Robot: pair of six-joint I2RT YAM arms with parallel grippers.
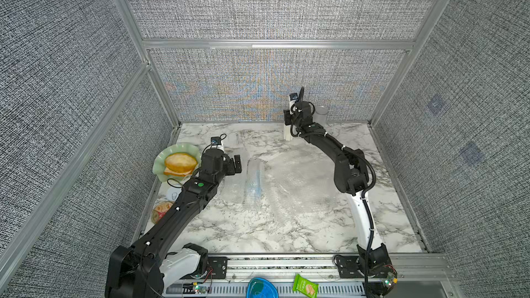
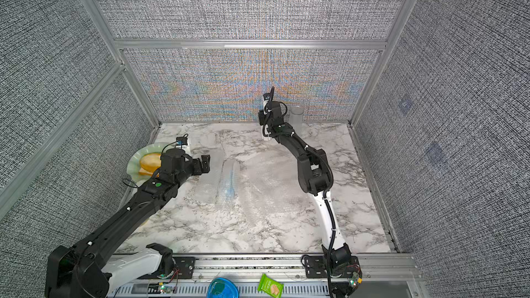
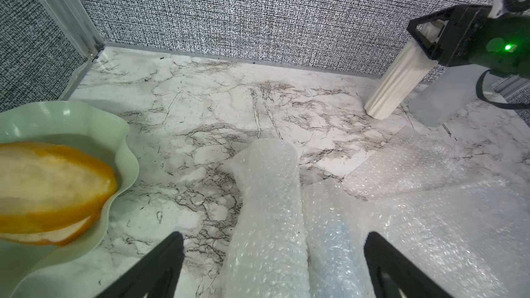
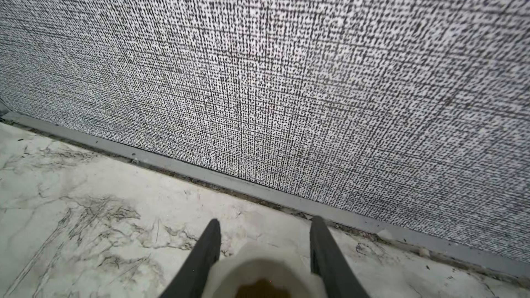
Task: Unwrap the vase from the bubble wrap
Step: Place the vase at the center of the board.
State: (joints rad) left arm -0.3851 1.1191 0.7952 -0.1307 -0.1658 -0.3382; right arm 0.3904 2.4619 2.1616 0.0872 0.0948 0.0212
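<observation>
1. The vase (image 3: pixel 398 81) is clear of the bubble wrap (image 1: pixel 289 184). It stands roughly upright near the back wall, and the right fingers (image 4: pixel 206 253) are clamped on its rim from above.
2. The wrap lies flat mid-desk (image 1: pixel 286 233), its back edge close to the vase. One loose roll (image 3: pixel 269 210) has its long axis running front to back.
3. The left fingers (image 3: pixel 160 265) are spread wide and empty, just beside that roll. The left arm is the nearer to it.
4. I'd judge the unwrapping done, with only the vase's release left.
5. The frosted cup (image 1: pixel 321 114) beside the vase looks empty. The green dish (image 1: pixel 172 150) holds bread (image 1: pixel 180 163).
</observation>
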